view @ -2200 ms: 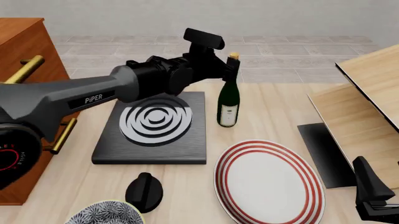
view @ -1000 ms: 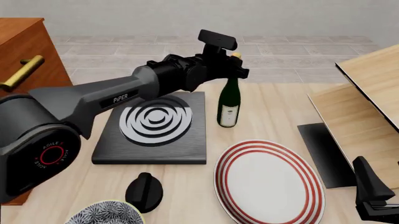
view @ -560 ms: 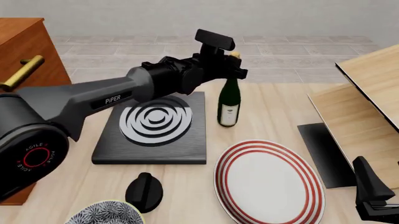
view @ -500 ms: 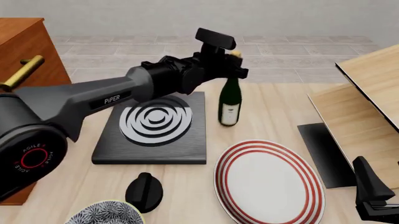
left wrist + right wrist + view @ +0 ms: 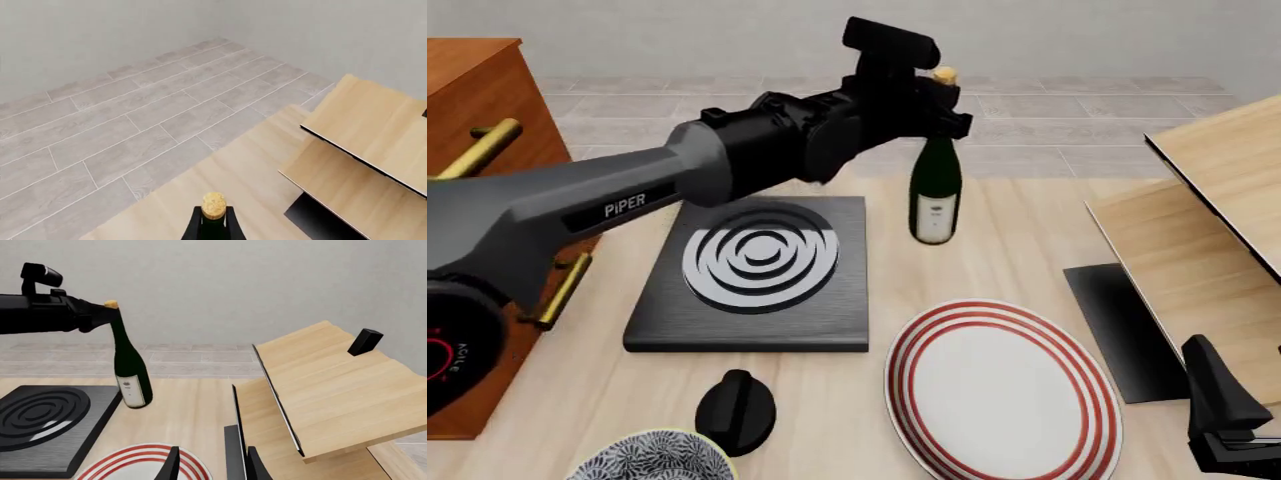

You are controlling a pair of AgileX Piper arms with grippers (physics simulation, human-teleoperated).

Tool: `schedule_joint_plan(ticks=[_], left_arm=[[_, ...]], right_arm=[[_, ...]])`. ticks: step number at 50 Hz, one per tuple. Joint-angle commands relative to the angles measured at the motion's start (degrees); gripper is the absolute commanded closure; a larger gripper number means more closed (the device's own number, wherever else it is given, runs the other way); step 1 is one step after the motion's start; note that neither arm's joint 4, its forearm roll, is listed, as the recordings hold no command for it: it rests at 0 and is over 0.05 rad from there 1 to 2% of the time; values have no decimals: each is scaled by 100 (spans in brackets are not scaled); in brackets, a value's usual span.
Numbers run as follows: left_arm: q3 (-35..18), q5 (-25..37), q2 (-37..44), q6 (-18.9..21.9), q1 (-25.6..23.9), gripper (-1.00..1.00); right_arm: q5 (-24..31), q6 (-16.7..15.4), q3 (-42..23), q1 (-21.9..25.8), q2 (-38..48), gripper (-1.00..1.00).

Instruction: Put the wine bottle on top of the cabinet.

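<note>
**Carry the bottle level to the cabinet**

The left gripper is clamped on the neck of the tall dark green glass wine bottle, which hangs upright just beyond the table's black hob plate. Raise it clear, then swing toward the reddish-brown wooden cabinet without tilting. The right gripper idles, jaws apart.

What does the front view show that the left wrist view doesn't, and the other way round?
Only the front view shows the cabinet, hotplate, striped plate, black knob, patterned bowl, the bottle's label and the left arm itself. Only the left wrist view shows the left gripper straight down its jaws, clamped on the neck just under the cap. Both show the wine bottle, the table, the pale boards and the tiled floor.
</note>
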Motion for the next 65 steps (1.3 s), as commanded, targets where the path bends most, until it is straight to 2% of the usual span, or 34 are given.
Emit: schedule_joint_plan(ticks=[1,4,7,9,13,47,48,49,51,55,57,65], left_arm=[[-112,103,-281,212,-57,100],[-90,103,-354,272,-40,100],[135,-253,-607,511,82,100],[-86,-15,-544,486,40,100],[-49,43,-682,520,-11,100],[1752,-144,-2484,409,140,100],[1917,-101,-2676,404,134,100],[2394,177,-3397,410,88,100],[2479,418,-3729,430,85,100],[2563,606,-4044,420,123,100],[2700,555,-4193,507,182,100],[3193,513,-4653,426,292,100]], right_arm=[[1,1,0,1,0,-100],[-2,-1,0,2,0,-100],[0,0,0,1,0,-100],[-1,-2,0,1,0,-100],[0,-2,0,0,0,-100],[-1,-1,0,0,0,-100],[1,0,0,0,0,-100],[-1,-2,0,1,0,-100],[-1,0,0,0,0,-100],[0,0,0,0,0,-100],[0,0,0,0,0,-100],[0,1,0,-1,0,-100]])
